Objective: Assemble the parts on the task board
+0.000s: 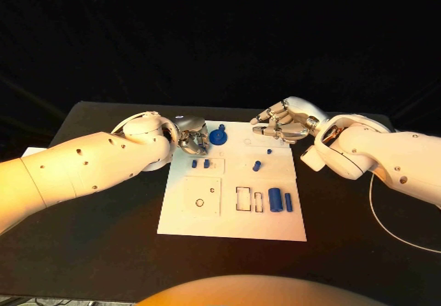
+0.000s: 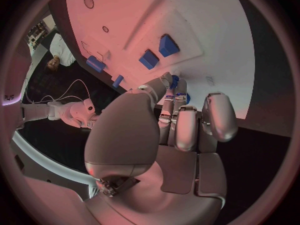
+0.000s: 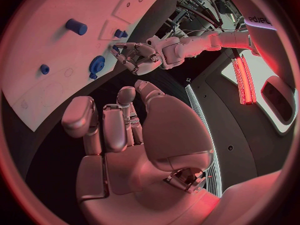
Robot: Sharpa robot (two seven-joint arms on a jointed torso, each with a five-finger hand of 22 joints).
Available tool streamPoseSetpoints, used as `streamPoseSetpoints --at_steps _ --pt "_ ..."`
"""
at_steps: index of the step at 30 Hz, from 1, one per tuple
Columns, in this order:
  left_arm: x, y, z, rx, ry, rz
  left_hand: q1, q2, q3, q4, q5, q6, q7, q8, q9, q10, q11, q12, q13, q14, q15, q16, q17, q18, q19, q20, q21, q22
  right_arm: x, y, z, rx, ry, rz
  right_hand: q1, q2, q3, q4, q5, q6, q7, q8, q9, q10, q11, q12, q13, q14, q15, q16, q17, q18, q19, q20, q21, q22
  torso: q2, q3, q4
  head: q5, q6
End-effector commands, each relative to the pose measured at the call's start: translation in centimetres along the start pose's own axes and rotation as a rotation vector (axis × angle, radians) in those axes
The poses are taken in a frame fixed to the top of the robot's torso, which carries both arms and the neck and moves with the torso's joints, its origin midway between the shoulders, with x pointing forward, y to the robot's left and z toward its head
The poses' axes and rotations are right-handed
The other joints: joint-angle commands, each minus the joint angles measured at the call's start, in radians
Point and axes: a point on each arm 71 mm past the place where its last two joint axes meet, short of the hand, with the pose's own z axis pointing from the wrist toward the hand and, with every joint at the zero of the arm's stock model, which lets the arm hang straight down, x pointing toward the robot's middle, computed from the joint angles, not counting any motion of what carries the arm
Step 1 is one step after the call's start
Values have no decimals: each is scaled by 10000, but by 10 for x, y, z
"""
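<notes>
So the task board (image 1: 234,220) sits in the middle of the black desk (image 1: 110,255), and both hands are parked up at its far edge, in the upper half of the frame in the head view. The left hand (image 1: 190,139) is at the board's upper left corner, right next to the round blue part (image 1: 218,136). In the left wrist view its fingertips (image 2: 170,81) look like they're pinching a separate small blue peg. The right hand (image 1: 285,122) is off the upper right corner of the board with its fingers curled in loosely and nothing in them (the right wrist view shows the palm bare).

Rest of the parts are lying around the board: two small blue pegs (image 1: 199,164) left of centre, a little short blue piece (image 1: 257,166) near the middle, and the fat blue cylinder (image 1: 274,197) with a thin blue rod (image 1: 289,202) beside it at lower right, next to the rectangular slots (image 1: 243,198).

My read: the step in hand is placing that small peg with the left hand. Next move needs the held peg lined up, then lowered into place without knocking the pegs just below.
</notes>
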Motion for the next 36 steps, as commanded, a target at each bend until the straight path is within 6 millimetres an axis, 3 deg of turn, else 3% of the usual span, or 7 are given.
streamPoseSetpoints --at_steps 1,24,28,36 --pt "5 -2 1 48 242 55 -157 -35 93 -10 67 -142 30 -84 -32 -173 58 -128 -63 256 115 -3 -24 -103 -22 80 -52 12 1 1 0 -105 121 -31 -50 80 4 28 56 -87 -7 25 -4 -29 1 10 4 367 82 -30 16 142 -42 25 -53 -8 4 1 3 0 -9" --pt "4 1 -1 -57 111 -16 -441 -245 266 6 61 -430 132 -91 -140 -644 221 -432 -197 211 246 -56 -205 -59 -102 210 -267 -94 1 0 0 -97 115 -31 -49 85 13 34 63 -88 -7 27 -4 -33 1 2 -5 367 82 -36 10 143 -42 25 -58 -15 -4 4 -1 7 -28" --pt "4 2 -2 -68 123 -16 -574 -400 249 22 58 -564 150 -120 -183 -786 257 -466 -240 185 283 -97 -306 -31 -145 243 -405 -176 1 0 0 -90 101 -33 -49 85 13 34 63 -88 -7 27 -4 -33 1 2 -5 367 82 -36 10 143 -42 25 -58 -15 0 1 -3 -2 -24" --pt "3 5 -6 -60 107 -150 -911 -771 -277 144 85 -1473 191 -124 -296 -1612 359 -473 -347 125 366 -202 -559 147 -416 344 -1334 -779 -2 -4 0 13 -17 -75 -49 95 24 40 70 -89 -6 28 -4 -57 1 -47 -47 356 82 -79 -46 152 -63 25 -84 -68 -12 -9 13 -5 -24"
